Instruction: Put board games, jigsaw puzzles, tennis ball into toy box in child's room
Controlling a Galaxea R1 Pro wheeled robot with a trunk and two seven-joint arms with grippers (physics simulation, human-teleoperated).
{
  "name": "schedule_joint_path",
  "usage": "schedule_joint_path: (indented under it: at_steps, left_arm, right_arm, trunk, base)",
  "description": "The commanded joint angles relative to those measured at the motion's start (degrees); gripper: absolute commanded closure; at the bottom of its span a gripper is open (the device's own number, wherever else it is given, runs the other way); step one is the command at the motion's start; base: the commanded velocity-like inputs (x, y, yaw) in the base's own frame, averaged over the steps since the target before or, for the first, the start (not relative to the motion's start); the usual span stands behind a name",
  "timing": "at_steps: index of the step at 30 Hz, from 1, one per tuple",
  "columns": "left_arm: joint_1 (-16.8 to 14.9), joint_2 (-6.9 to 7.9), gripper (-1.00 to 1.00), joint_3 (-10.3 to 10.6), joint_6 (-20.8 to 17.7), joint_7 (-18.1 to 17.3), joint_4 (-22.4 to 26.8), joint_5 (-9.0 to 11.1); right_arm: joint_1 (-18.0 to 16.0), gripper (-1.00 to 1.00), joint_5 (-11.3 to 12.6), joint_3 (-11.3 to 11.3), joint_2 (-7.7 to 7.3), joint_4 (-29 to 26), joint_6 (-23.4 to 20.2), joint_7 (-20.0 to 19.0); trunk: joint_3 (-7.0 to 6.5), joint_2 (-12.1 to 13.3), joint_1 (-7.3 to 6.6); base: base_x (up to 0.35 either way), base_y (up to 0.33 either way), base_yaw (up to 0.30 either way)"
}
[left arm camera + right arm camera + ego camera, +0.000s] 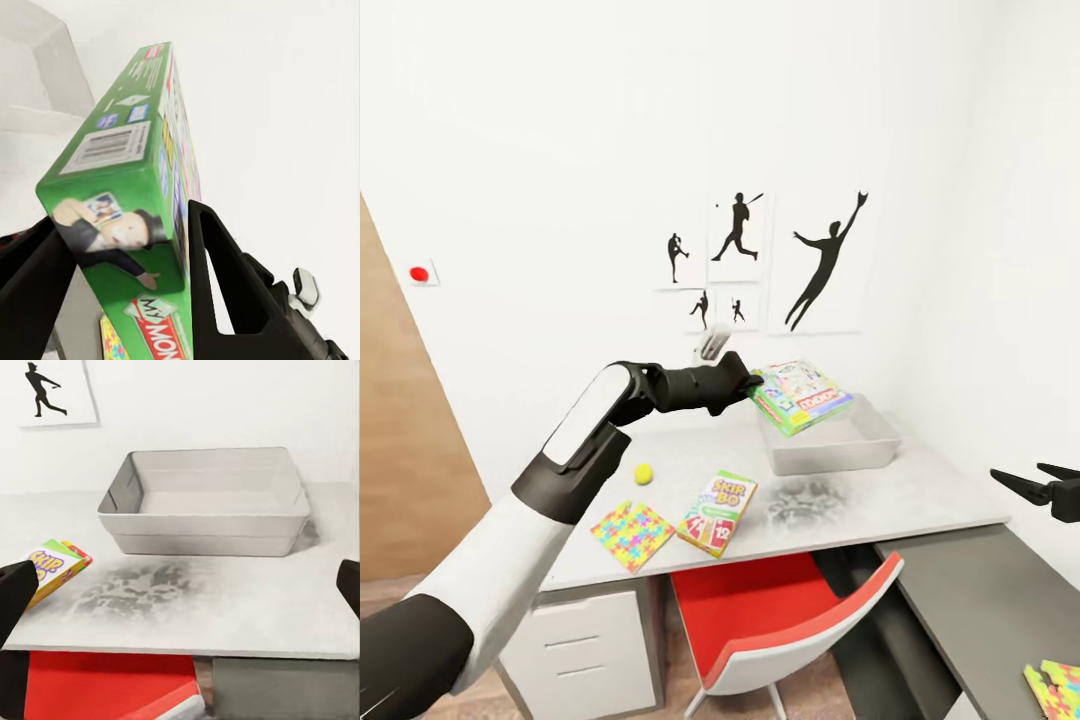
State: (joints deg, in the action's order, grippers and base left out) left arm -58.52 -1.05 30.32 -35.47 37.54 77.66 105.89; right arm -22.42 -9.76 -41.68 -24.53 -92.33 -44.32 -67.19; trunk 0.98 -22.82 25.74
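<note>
My left gripper (753, 385) is shut on a green Monopoly board game (801, 397), holding it tilted in the air over the near left part of the grey toy box (840, 450). In the left wrist view the green box (135, 187) sits clamped between both black fingers (225, 277). On the table lie a yellow tennis ball (644, 473), a colourful jigsaw puzzle (632, 533) and a Skip-Bo game (717, 512). The right wrist view shows the toy box (206, 521) with nothing inside and the Skip-Bo game (56, 566). My right gripper (1025, 476) hangs open at the right, apart from everything.
A red and white chair (790, 620) is tucked under the desk (920, 500). A white drawer unit (585, 640) stands below at the left. A second jigsaw puzzle (1057, 688) lies on the darker side desk (980, 600) at the lower right. The wall behind carries silhouette posters (825, 260).
</note>
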Motion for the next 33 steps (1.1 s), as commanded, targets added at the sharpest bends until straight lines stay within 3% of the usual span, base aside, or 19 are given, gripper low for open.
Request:
schedule_joint_path:
  at_steps: [1,2,3,5,15,26,33]
  left_arm:
    - [0.32,0.79,1.0,-0.5,-0.18,0.57,1.01,0.37]
    - [0.97,2.03,1.0,-1.57,-0.24,0.67,2.65,0.4]
    - [3.36,4.5,1.0,-4.05,-0.44,0.92,5.52,0.45]
    - [3.82,4.89,1.0,-4.46,-0.47,0.98,5.98,0.46]
    - [3.94,5.01,1.0,-4.48,-0.64,1.03,6.11,0.54]
    - [4.02,5.07,1.0,-4.53,-0.65,1.01,6.23,1.05]
    - [4.03,5.1,1.0,-4.57,-0.97,1.01,6.43,1.35]
  right_arm:
    - [-0.1,-1.0,-0.53,-0.06,0.01,-0.04,-0.32,-0.58]
    - [-0.09,-1.0,-0.53,-0.07,0.01,-0.04,-0.26,-0.61]
    - [-0.08,-1.0,-0.53,-0.07,0.01,-0.04,-0.17,-0.65]
    - [-0.08,-1.0,-0.53,-0.07,0.01,-0.04,-0.15,-0.66]
    - [-0.08,-1.0,-0.53,-0.07,0.01,-0.04,-0.15,-0.66]
    - [-0.08,-1.0,-0.53,-0.07,0.01,-0.04,-0.06,-0.41]
    - [-0.08,-1.0,-0.53,-0.07,0.01,-0.04,-0.08,-0.4]
  trunk:
    - [0.11,-0.1,0.04]
    - [0.11,-0.1,0.04]
    - [0.11,-0.1,0.04]
    - [0.11,-0.1,0.04]
    - [0.11,-0.1,0.04]
    - [0.11,-0.1,0.04]
    - [0.11,-0.1,0.04]
  base:
    - [0.003,0.001,-0.294]
    - [0.002,0.001,-0.294]
    - [0.0,0.0,-0.294]
    - [0.0,0.0,-0.294]
    - [0.004,0.007,-0.294]
    - [0.18,0.229,-0.294]
    - [0.058,0.067,-0.294]
